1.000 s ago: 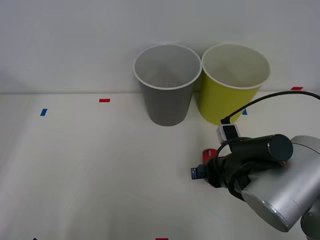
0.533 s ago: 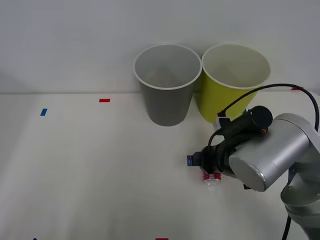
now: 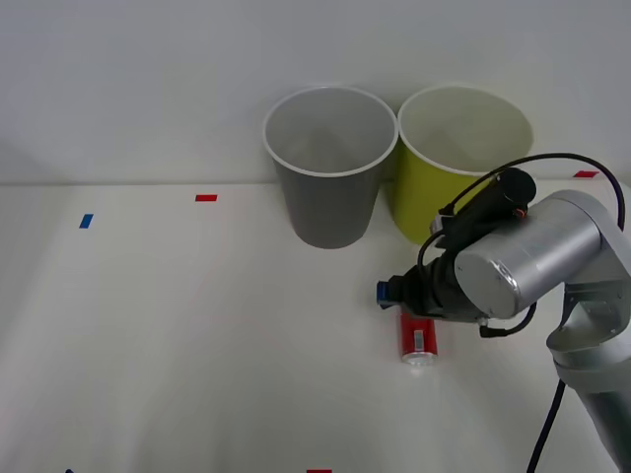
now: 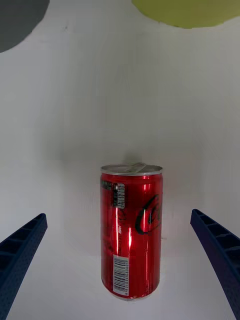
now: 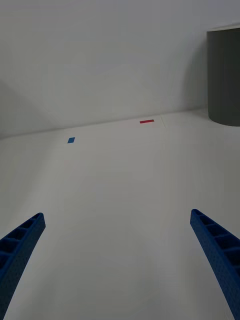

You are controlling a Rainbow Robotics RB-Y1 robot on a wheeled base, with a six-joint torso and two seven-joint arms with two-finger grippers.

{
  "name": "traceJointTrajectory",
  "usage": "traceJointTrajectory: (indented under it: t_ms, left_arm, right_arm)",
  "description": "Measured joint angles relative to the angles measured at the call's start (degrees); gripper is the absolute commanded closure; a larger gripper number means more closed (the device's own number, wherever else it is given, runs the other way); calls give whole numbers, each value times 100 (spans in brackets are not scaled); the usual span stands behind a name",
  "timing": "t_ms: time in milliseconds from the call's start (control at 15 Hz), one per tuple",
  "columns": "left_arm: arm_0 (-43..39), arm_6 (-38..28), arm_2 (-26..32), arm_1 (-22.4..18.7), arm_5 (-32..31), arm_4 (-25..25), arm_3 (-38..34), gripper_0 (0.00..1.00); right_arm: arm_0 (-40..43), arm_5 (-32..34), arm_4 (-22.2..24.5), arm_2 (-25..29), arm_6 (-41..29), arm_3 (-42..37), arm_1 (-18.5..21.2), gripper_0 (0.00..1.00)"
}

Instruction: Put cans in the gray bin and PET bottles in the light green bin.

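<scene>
On the white table [image 3: 177,335], my right gripper [image 4: 120,260] hovers over a small red drink can [image 3: 417,338] with silver ends, lying on its side just in front of my silver right arm [image 3: 513,266]. Seen from the right wrist, the can [image 4: 131,230] lies between my two blue ribbed fingers [image 4: 22,247], which are spread wide at either side and touch nothing; its pull-tab end points away from the gripper, toward the bins, and a barcode shows near its closer end. Behind the can, against the pale wall, stand two tall tapered wastebaskets side by side, their white rims nearly touching: the dark-gray bin [image 3: 329,168] with a pale gray inside on the left, and the yellow-green bin [image 3: 455,168] with a whitish inside on the right. The can is well apart from both, nearer the yellow-green one, part of which is hidden by my right arm and its black cable [image 3: 582,163]. My left gripper [image 5: 120,260] waits over bare table, its blue fingers [image 5: 217,252] likewise wide apart and holding nothing, with the dark-gray bin [image 5: 225,75] at the edge of its view. Small red tape marks [image 3: 206,197] and a blue tape mark [image 3: 86,221] dot the tabletop.
</scene>
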State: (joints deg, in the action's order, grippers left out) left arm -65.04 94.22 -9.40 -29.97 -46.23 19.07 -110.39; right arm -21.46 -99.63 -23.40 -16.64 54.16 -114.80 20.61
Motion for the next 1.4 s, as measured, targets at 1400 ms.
traceJointTrajectory:
  t_ms: [1400]
  left_arm:
    - [0,0,0,0,0,0,0,0]
  right_arm:
    - [167,835,100,103,86,1032,-286,0]
